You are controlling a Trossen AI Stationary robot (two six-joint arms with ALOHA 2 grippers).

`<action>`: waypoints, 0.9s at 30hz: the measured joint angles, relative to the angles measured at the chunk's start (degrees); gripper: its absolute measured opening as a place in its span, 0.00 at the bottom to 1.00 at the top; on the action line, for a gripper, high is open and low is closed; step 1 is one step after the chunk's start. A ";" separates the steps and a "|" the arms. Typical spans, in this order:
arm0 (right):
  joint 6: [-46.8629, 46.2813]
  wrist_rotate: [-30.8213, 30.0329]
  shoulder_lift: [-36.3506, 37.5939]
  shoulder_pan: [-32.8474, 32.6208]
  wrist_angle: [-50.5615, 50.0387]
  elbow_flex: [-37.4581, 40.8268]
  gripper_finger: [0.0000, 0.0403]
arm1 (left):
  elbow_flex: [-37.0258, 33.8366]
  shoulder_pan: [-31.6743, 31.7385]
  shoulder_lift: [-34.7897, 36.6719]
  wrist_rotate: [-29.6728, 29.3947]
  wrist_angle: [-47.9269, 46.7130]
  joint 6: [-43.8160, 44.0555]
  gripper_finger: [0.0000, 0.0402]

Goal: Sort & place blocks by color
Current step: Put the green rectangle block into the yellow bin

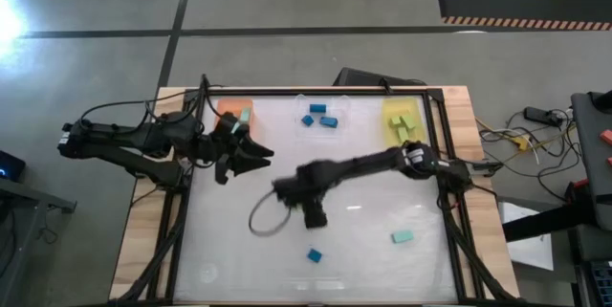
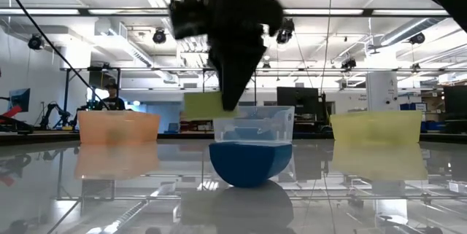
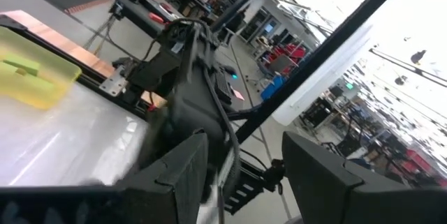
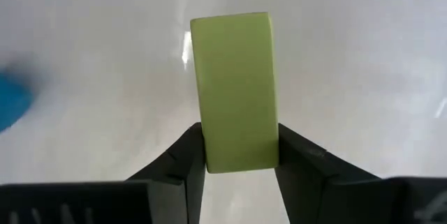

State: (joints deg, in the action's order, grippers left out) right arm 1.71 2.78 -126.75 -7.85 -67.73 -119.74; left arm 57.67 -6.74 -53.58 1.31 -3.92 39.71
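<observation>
Currently the right gripper (image 4: pixel 237 165) has its jaws clamped on the short end of a yellow-green block (image 4: pixel 234 91), which projects forward well past the fingertips. In the high view this gripper (image 1: pixel 314 213) sits over the middle of the bench (image 1: pixel 382 259), and the low view shows the block (image 2: pixel 203 106) held clear of the surface.

Risk 1: pivot or slip. Only the end of the block is gripped, so a quick swing toward the yellow tray (image 1: pixel 405 120) at the far right could probably rotate it between the jaws or shake it loose.

Risk 2: wrong tray. The clear tray (image 1: pixel 320 116) with its blue blocks (image 1: pixel 328 121) and the orange tray (image 1: pixel 234 111) with a teal block stand in the same far row; a release short of the yellow tray would missort the piece.

Risk 3: collision. The left gripper (image 1: pixel 251 157) waits with its jaws parted just beside the orange tray, near the right arm's travel zone.

Still unsorted: a blue block (image 1: pixel 314 255) and a teal block (image 1: pixel 402 237) lie on the near side of the bench.
</observation>
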 joint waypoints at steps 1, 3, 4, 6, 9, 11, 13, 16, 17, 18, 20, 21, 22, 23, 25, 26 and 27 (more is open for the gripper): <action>-3.75 -0.01 0.46 1.21 -1.25 0.00 0.31 | 0.00 0.00 0.00 -0.37 0.02 -0.02 0.42; -10.72 -0.02 1.25 3.70 -3.21 0.00 0.31 | 0.00 0.04 0.00 -1.24 0.02 -0.05 0.42; -13.73 0.00 1.70 4.92 -4.21 0.00 0.31 | 0.00 0.04 0.00 -1.83 0.01 -0.05 0.42; -18.31 -0.02 2.45 7.20 -6.12 0.20 0.31 | 0.00 0.04 0.01 -2.92 0.00 -0.05 0.42; -22.00 0.00 4.64 9.91 -6.49 1.02 0.31 | 0.00 0.04 0.02 -4.36 0.00 -0.09 0.42; -22.89 -0.37 6.33 11.37 -6.55 1.82 0.31 | 0.00 0.04 0.02 -5.42 0.02 -0.08 0.42; -23.20 -3.49 8.03 12.59 -6.56 2.60 0.31 | 0.00 0.04 0.02 -6.44 0.00 -0.09 0.42; -23.21 -7.29 10.96 14.39 -6.65 4.27 0.31 | 0.00 0.04 0.02 -8.14 0.00 -0.08 0.42; -23.21 -7.88 12.16 15.12 -6.51 4.99 0.31 | 0.00 0.04 0.02 -8.79 0.03 -0.09 0.42; -23.23 -8.44 13.51 15.85 -6.44 5.98 0.31 | 0.00 0.04 0.02 -9.45 0.01 -0.09 0.42; -23.46 -9.39 16.06 17.33 -5.98 8.31 0.31 | 0.00 0.04 0.02 -10.88 0.02 -0.09 0.42; -23.69 -9.79 17.47 18.15 -5.29 9.91 0.31 | 0.00 0.04 0.02 -11.44 0.01 -0.09 0.42; -23.97 -10.19 18.92 18.92 -4.38 11.70 0.31 | 0.00 0.04 0.02 -12.13 0.02 -0.09 0.42; -24.27 -10.35 20.36 19.73 -3.27 13.58 0.31 | 0.00 0.04 0.02 -12.63 0.02 -0.09 0.42; -24.96 -10.34 23.52 21.51 -0.68 17.79 0.31 | 0.00 0.11 0.02 -13.62 0.00 -0.09 0.42; -25.75 -10.34 25.06 22.41 0.39 19.85 0.31 | 0.00 0.14 0.02 -13.85 0.01 -0.09 0.42; -26.69 -10.34 26.64 23.35 1.28 21.91 0.31 | 0.00 0.25 0.04 -13.92 0.04 -0.09 0.42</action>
State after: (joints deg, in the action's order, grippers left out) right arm -24.98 -7.55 -100.11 15.50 -66.45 -97.83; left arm 57.67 -6.49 -53.54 -12.61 -3.88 39.62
